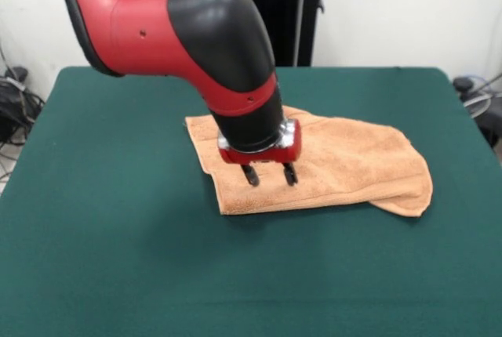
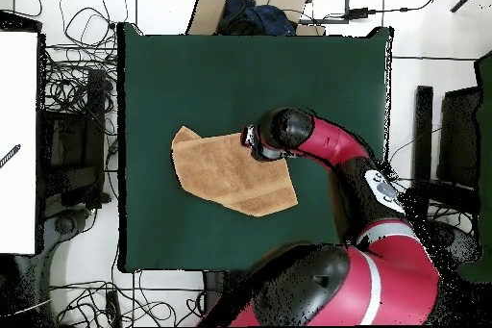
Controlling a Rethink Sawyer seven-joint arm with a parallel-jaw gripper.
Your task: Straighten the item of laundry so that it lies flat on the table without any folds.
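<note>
The towel (image 1: 329,163) lies near the middle of the table (image 1: 118,266), doubled over: a rounded fold shows at one end and a corner flap is turned in there. The tool (image 1: 269,174) hangs over the opposite end, fingers spread apart and holding nothing, tips just above or barely touching the cloth; I cannot tell which. To do this step well, I judge it should pinch only the top layer close to the free edge, not both layers, then lift low and draw it away from the fold so the cloth unrolls flat rather than dragging across the table
</note>
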